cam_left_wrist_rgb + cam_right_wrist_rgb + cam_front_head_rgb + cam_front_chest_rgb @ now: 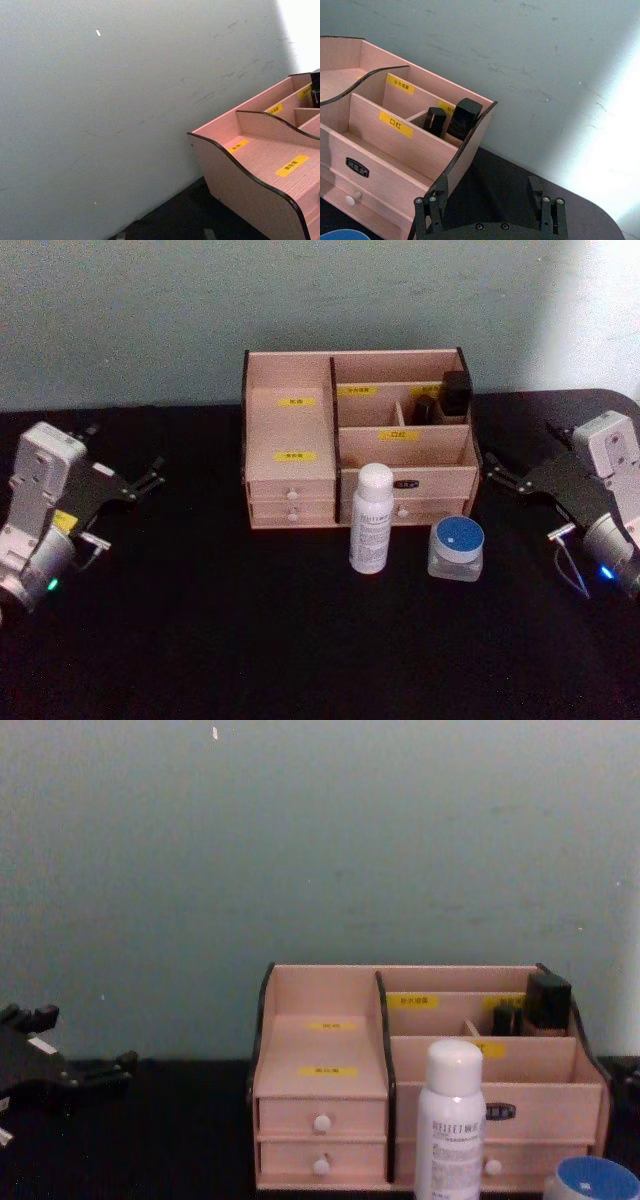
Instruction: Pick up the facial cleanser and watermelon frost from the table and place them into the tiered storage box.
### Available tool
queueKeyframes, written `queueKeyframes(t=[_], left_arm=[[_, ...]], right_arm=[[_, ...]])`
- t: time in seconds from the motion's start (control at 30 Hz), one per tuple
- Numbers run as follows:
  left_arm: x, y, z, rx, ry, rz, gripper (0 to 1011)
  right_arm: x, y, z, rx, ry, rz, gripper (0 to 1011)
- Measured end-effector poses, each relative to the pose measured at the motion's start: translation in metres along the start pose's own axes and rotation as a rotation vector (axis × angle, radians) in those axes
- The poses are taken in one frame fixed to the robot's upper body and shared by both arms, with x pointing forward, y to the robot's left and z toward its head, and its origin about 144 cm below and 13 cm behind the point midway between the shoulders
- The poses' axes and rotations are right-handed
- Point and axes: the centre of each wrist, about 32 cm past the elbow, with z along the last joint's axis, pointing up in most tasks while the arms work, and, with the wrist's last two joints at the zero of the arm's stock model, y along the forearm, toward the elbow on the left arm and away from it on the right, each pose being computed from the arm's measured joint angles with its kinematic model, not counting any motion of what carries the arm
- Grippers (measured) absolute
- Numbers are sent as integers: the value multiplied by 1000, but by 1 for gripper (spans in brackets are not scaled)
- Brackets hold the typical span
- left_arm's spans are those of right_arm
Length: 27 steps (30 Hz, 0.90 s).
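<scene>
Watermelon frost (456,548) standing upright beside the facial cleanser (373,518), nearer the right edge of the table (250,640) and the open, empty right gripper (492,468); left gripper (155,472) open too, farther off.

Black matte tabletop (200,640) running back to a pale grey-green wall (150,310) marked with faint scuffs. Two small bottles upright side by side: taller dark bottle (457,392) on the right, shorter dark bottle (424,410) just left of it. Bright light patch (600,300) at the wall's right end.

Open table (200,640) beside facial cleanser (373,518) and watermelon frost (456,548); dark bottles (456,393) back-right in tiered storage box (290,430)
</scene>
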Motion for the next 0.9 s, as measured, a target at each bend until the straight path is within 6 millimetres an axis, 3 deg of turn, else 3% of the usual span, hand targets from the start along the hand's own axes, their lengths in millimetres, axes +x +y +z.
queueKeyframes(t=[0.9], left_arm=[[0, 0, 0, 0, 0, 0, 1001]], right_arm=[[1, 0, 0, 2, 0, -2, 1003]])
